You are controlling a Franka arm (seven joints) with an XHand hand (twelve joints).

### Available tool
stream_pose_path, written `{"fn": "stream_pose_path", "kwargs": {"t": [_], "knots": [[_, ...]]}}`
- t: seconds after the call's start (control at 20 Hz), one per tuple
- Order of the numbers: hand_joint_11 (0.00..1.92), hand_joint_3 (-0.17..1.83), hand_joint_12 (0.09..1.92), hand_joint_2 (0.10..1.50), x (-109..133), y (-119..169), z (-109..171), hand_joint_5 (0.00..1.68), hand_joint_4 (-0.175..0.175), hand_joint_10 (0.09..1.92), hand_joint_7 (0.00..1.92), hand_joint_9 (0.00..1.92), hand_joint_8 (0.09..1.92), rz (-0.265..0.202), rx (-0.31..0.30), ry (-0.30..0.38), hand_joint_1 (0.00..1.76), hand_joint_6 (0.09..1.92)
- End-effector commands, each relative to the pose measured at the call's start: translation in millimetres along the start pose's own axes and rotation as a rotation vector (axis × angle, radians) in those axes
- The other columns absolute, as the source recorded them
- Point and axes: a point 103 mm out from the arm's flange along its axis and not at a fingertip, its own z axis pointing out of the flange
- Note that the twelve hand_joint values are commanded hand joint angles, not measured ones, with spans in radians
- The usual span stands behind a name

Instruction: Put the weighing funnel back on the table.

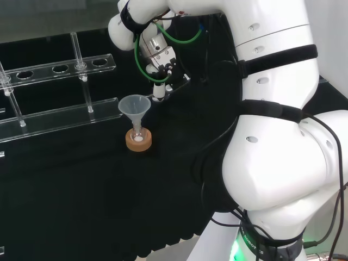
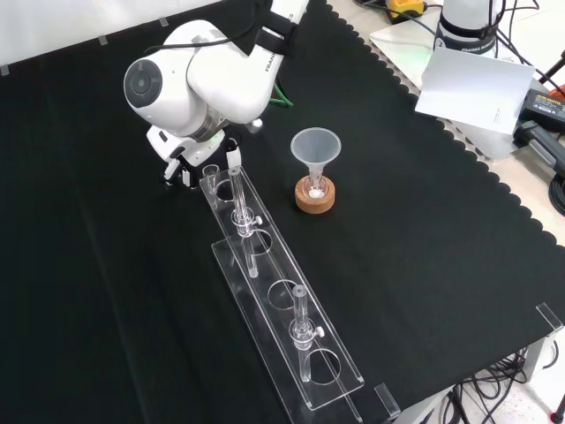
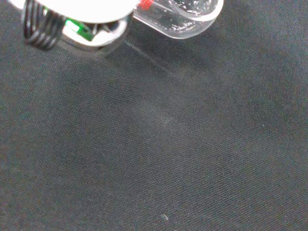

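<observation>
Hand low over bench, weighing funnel at palm; grip cannot be told.
Risk: released tilted, the piece may roll; the rack just beside could be knocked.

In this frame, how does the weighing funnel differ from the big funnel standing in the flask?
The funnel is a cone standing upright, mouth up; the weighing funnel is a rounded, scoop-like piece close to the hand. The funnel's stem sits in a small flask on a cork ring, apart from the hand; whether the weighing funnel touches the cloth, I cannot tell. The funnel looks frosted, the weighing funnel glassy. Both are see-through.
</observation>
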Motion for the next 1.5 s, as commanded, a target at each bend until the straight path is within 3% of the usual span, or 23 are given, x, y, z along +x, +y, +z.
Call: {"fn": "stream_pose_path", "kwargs": {"t": [0.05,0.95,1.15,1.25,1.35,1.5], "knots": [[0.82,0.66,1.02,0.65,0.3,0.6,0.8,1.27,0.175,0.4,0.38,0.81,0.71,0.001,0.002,-0.005,1.12,0.69],[0.82,0.68,1.03,0.64,4.9,3.0,6.9,1.27,0.175,0.41,0.38,0.82,0.71,-0.026,-0.028,0.032,1.12,0.69],[0.8,0.46,1.04,0.77,2.0,1.7,8.5,1.22,0.175,0.42,0.35,0.8,0.72,-0.044,-0.043,0.069,1.1,0.69],[0.76,0.4,1.08,0.74,-0.7,-0.8,9.8,1.07,0.091,0.44,0.32,0.76,0.72,-0.06,-0.055,0.089,0.97,0.7],[0.68,0.42,1.13,0.68,-1.9,-3.1,10.4,0.83,0.029,0.48,0.28,0.7,0.72,-0.068,-0.059,0.102,0.89,0.75],[0.58,0.45,1.21,0.64,-1.2,-6.6,11.8,0.53,-0.016,0.53,0.23,0.62,0.71,-0.076,-0.059,0.112,0.83,0.73]]}}
